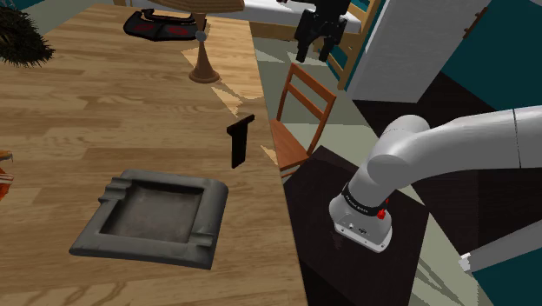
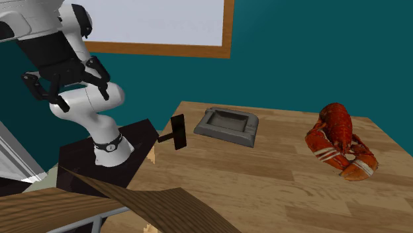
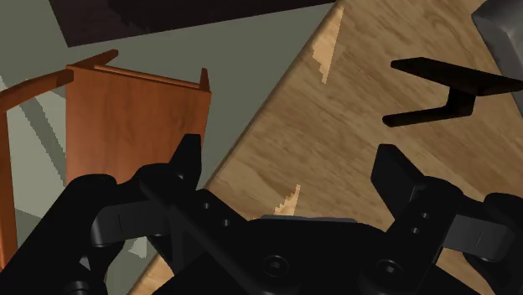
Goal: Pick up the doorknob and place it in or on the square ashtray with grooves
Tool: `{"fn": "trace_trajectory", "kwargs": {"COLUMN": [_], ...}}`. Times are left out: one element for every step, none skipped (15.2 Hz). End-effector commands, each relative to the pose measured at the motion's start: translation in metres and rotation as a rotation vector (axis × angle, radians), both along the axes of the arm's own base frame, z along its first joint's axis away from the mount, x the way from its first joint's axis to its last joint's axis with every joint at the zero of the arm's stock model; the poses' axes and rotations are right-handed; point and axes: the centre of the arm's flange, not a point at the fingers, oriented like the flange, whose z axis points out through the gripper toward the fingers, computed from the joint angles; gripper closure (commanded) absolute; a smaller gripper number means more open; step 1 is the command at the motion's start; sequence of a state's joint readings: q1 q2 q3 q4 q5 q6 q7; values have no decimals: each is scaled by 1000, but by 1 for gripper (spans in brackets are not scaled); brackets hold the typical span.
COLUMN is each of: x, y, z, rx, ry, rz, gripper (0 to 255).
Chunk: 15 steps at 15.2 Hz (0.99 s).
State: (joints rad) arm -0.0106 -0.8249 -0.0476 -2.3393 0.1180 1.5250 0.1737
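The doorknob [image 1: 241, 139] is a black T-shaped handle standing on the wooden table [image 1: 87, 113] close to its edge. The square grey ashtray with grooves [image 1: 156, 217] lies flat a short way from it. In the second exterior view the doorknob [image 2: 175, 132] stands to the left of the ashtray [image 2: 228, 126]. My gripper [image 1: 314, 48] hangs open and holds nothing, high above the table's edge and the chair, well away from the doorknob. In the wrist view the doorknob [image 3: 448, 88] lies ahead, beyond one side of the open gripper [image 3: 293, 168], with a corner of the ashtray [image 3: 503, 33] past it.
A wooden chair [image 1: 300, 113] stands against the table's edge under the gripper. A red lobster [image 2: 341, 142] lies past the ashtray. A lamp base [image 1: 204, 65], a black and red object [image 1: 165, 26] and a dark plant [image 1: 22, 39] sit at the table's far end. The dark stand [image 1: 356, 226] adjoins the table.
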Motion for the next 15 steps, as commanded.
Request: {"fn": "trace_trajectory", "kwargs": {"x": [0, 3, 6, 9, 13, 16, 20, 23, 26, 30, 34, 37, 41, 45, 49], "y": [0, 12, 25, 37, 49, 62, 74, 86, 98, 110, 122, 134, 146, 158, 170], "z": [0, -5, -11, -16, -22, -27, -33, -39, -44, -50, -56, -62, -68, -75, -81], "rx": [0, -4, -7, -11, -15, -18, -22, -26, -29, -33, -37, -40, -44, -48, -51], "ry": [0, 7, 15, 22, 29, 36, 44, 51, 58, 65, 73, 80, 87, 95, 102], "rz": [0, -8, -16, -24, -32, -39, -47, -55, -63, -71, -79, -87, -95, -103, -111], "gripper": [0, 0, 0, 0, 0, 0, 0, 0, 0, 0, 0, 0, 0, 0, 0]}}
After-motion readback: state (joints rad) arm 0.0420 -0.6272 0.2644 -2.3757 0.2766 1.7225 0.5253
